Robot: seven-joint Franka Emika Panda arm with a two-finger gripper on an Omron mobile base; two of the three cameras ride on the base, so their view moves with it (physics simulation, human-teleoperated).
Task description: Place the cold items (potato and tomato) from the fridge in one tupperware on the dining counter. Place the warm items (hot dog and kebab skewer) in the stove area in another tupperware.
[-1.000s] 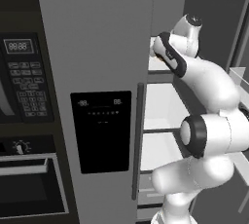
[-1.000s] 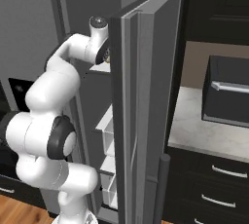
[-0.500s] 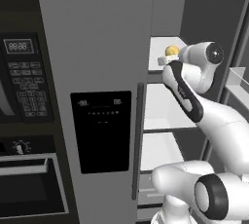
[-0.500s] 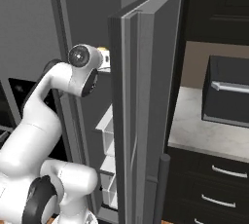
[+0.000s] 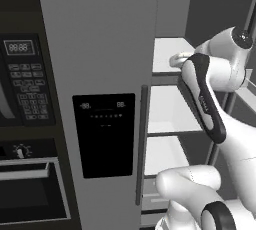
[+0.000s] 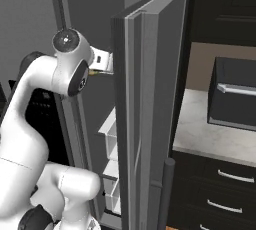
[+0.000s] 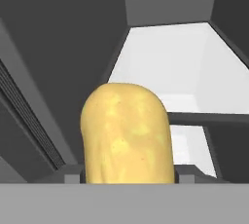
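Observation:
The yellow-brown potato (image 7: 127, 135) stands large in the hand view, gripped on both sides between the two dark fingertips (image 7: 187, 172). My gripper (image 7: 127, 172) is shut on it, clear of the white fridge shelf (image 7: 165, 62) behind. In the right base view the hand (image 6: 100, 63) sits just in front of the open fridge near the upper shelf, with a sliver of potato (image 6: 95, 73) under it. The tomato, hot dog, kebab skewer and tupperware are out of view.
The fridge's right door (image 6: 145, 124) stands open close beside the hand. White shelves (image 5: 167, 116) stack below inside. The shut left door with its dispenser panel (image 5: 102, 134) and a microwave (image 5: 22, 79) lie left. A marble counter (image 6: 210, 134) with a dark appliance (image 6: 235, 94) lies right.
The arm has folded and the wrist has moved only slightly, still at the upper shelf, carrying the potato with it. The jaws have kept the same width.

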